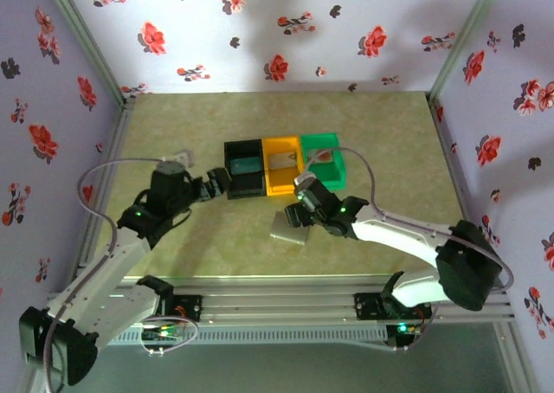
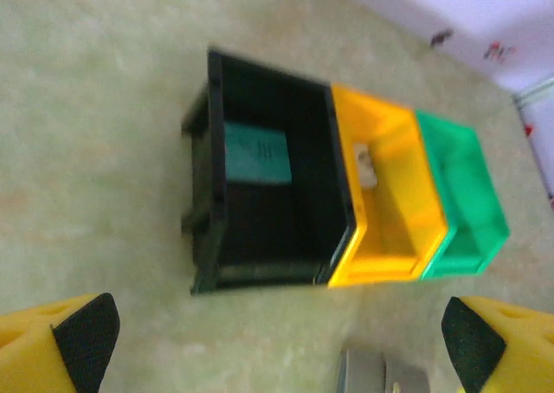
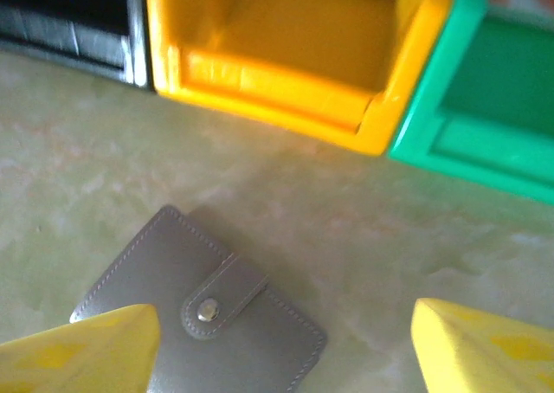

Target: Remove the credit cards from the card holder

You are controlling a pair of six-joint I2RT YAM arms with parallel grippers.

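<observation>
hovering with right gripper (image 3: 286,317) spread wide over the snapped-shut card holder (image 3: 201,324), grasping nothing; holding left gripper (image 2: 281,325) fully spread too, empty, black bin (image 2: 201,204) just ahead of it.

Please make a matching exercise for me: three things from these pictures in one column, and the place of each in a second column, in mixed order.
Things:
1. teal card
2. card holder
3. card with the red-orange blot

Places:
a. on the table, in front of the orange bin
b. in the black bin
c. in the green bin

Pairs: 1-b, 2-a, 3-c
</observation>
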